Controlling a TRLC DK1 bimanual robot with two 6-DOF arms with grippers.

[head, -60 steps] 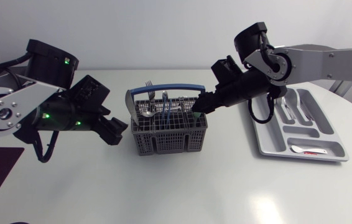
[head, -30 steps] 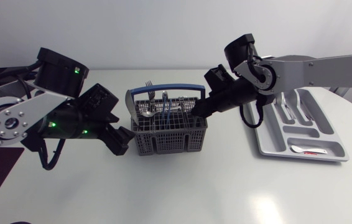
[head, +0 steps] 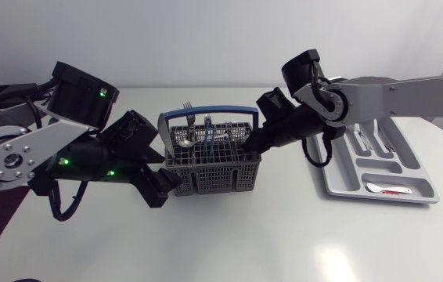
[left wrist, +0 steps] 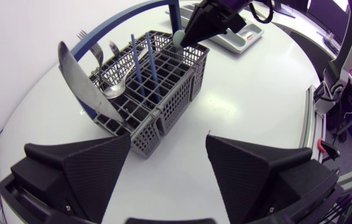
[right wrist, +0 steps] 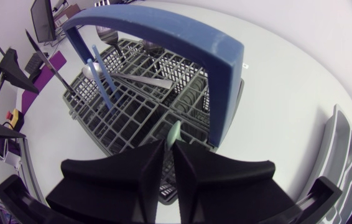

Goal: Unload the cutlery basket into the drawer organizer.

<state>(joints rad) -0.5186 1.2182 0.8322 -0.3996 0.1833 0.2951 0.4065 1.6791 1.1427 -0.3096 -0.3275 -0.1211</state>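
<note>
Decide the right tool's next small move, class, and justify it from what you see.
Probably lift straight up. The right tool looks shut on a pale green handle that stands in a corner cell of the cutlery basket, close beside the blue carrying handle. Rising clears the grid walls before any swing toward the drawer organizer.

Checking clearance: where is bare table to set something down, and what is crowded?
Bare: the wide table in front of the basket and organizer; a narrower strip between them, under the right arm. Crowded: the basket's sides, at the left gripper and right gripper.
</note>
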